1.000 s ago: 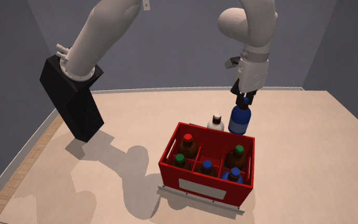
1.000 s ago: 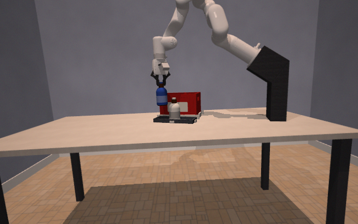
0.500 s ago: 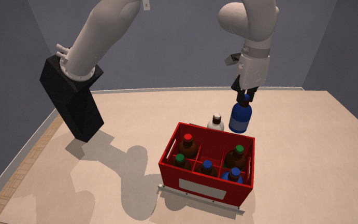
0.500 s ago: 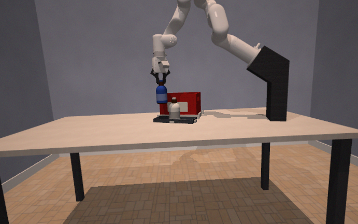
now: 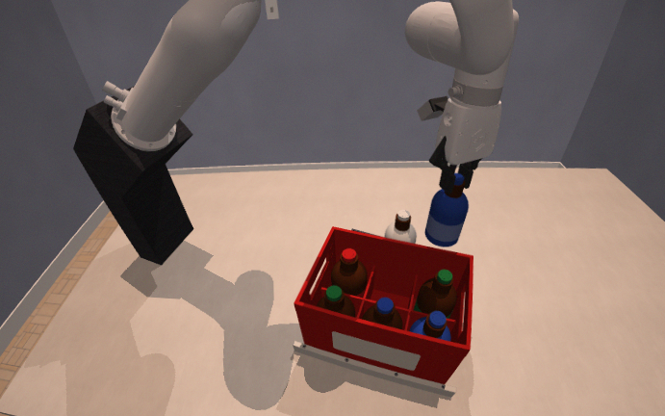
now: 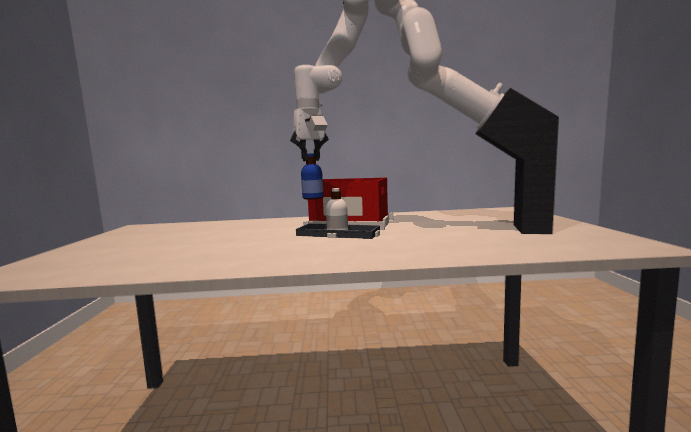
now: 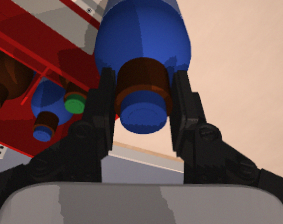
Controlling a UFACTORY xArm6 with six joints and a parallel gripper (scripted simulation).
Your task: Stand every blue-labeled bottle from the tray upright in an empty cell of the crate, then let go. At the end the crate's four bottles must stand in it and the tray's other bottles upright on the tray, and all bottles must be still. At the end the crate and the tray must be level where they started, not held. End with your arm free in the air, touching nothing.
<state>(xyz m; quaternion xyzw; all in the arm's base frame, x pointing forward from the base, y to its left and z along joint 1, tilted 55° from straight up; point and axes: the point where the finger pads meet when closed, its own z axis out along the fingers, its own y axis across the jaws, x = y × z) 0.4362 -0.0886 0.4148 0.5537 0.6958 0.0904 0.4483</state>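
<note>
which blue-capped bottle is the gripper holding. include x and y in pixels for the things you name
The blue bottle with the pale blue label band (image 5: 445, 230) (image 6: 312, 188), hanging outside the red crate (image 5: 381, 325) (image 6: 374, 201) (image 7: 57, 45) by its neck; the other two blue-capped bottles stand inside it.
</note>
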